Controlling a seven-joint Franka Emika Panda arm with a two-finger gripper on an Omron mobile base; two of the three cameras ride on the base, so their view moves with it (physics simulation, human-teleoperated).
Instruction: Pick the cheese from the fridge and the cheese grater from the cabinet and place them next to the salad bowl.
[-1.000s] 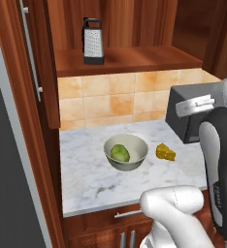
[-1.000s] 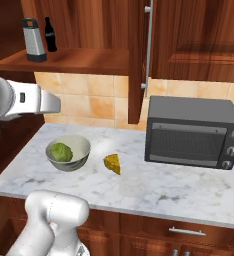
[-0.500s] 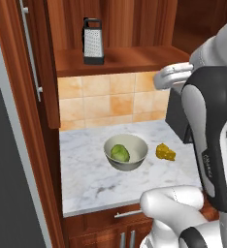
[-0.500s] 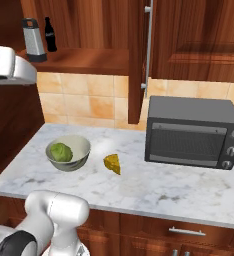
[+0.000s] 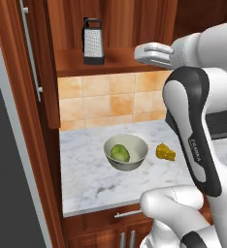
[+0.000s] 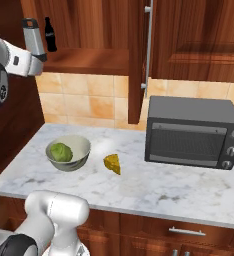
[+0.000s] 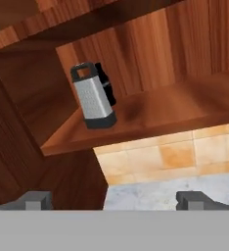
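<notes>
The marble counter runs wide and pale at the front, with brown drawer fronts below its edge. On it, taking the salad bowl as the mark: the bowl sits toward the counter's left part with a lump of green leaves inside, and the cheese lies just beside the bowl on its right, apart from the rim. Farther right of the bowl, well apart, stands a dark toaster oven. Behind the bowl the wall is tan tile. Above the bowl the cabinet stands open, its door swung out; on its shelf, up and left of the bowl, the cheese grater stands upright with a dark bottle just behind it. The gripper hangs level with that shelf, to the grater's right and short of it, fingers spread wide and holding nothing
</notes>
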